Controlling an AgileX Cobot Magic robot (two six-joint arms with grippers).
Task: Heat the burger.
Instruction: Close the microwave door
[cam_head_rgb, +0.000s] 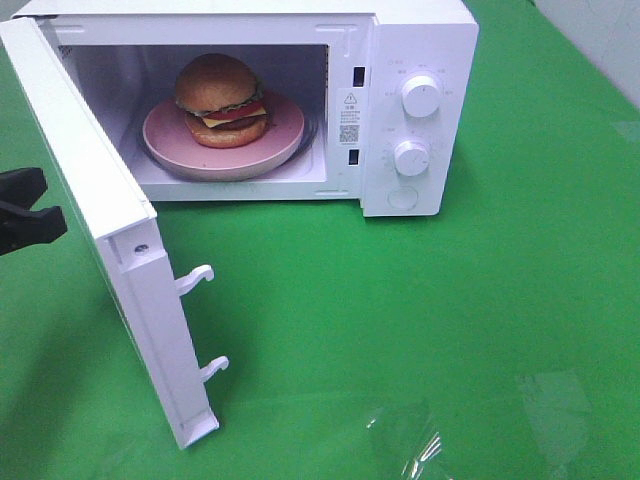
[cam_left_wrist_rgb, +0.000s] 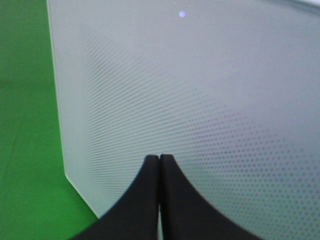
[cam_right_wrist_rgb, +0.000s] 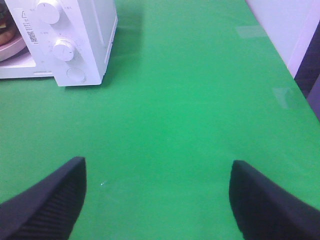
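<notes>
The burger (cam_head_rgb: 222, 98), with a golden bun, lettuce, tomato and cheese, sits on a pink plate (cam_head_rgb: 285, 128) inside the white microwave (cam_head_rgb: 420, 60). The microwave door (cam_head_rgb: 95, 200) hangs open toward the front left. My left gripper (cam_left_wrist_rgb: 159, 158) is shut with nothing in it, its fingertips close to the door's dotted outer face (cam_left_wrist_rgb: 200, 100); in the exterior high view its black body (cam_head_rgb: 25, 210) shows at the left edge behind the door. My right gripper (cam_right_wrist_rgb: 157, 172) is open and empty above the green cloth, off to the right of the microwave (cam_right_wrist_rgb: 75, 40).
Two white dials (cam_head_rgb: 421, 96) and a round button (cam_head_rgb: 402, 197) sit on the microwave's control panel. Door latch hooks (cam_head_rgb: 195, 277) stick out from the door's edge. Green cloth (cam_head_rgb: 450, 330) covers the table, with clear tape patches (cam_head_rgb: 405, 440) near the front.
</notes>
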